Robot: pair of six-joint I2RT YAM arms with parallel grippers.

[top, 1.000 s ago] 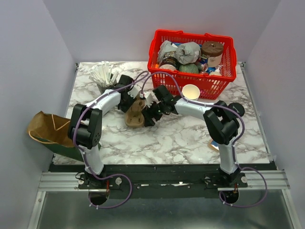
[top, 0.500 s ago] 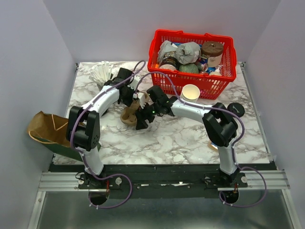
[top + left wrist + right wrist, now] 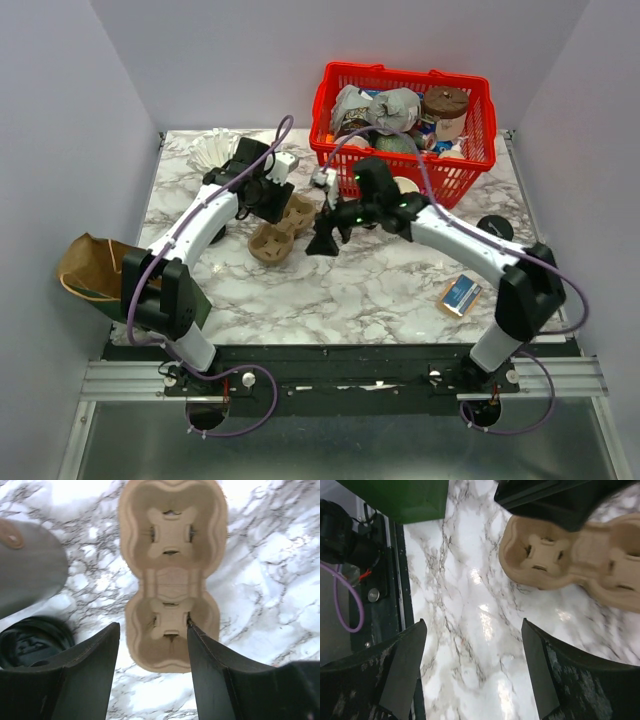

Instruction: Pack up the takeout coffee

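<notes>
A tan pulp two-cup carrier (image 3: pixel 280 228) lies flat on the marble table, cups side up; it also shows in the left wrist view (image 3: pixel 170 570) and the right wrist view (image 3: pixel 570 560). My left gripper (image 3: pixel 272 197) is open over the carrier's far end (image 3: pixel 152 630); its right finger (image 3: pixel 200 650) is above the carrier's rim and its left finger is apart from it. My right gripper (image 3: pixel 325 238) is open and empty (image 3: pixel 472 630) over bare marble just right of the carrier. A white paper cup (image 3: pixel 403 187) stands by the basket, partly hidden by my right arm.
A red basket (image 3: pixel 480 165) full of items stands at the back right. A brown paper bag (image 3: pixel 95 268) hangs off the left edge. White stacked items (image 3: pixel 215 155) sit back left. A black lid (image 3: pixel 497 228) and a blue box (image 3: pixel 460 294) lie at right.
The carrier, between both grippers before, still lies flat on the table. My right gripper has risen and its elbow has swung out. The left gripper has moved back.
</notes>
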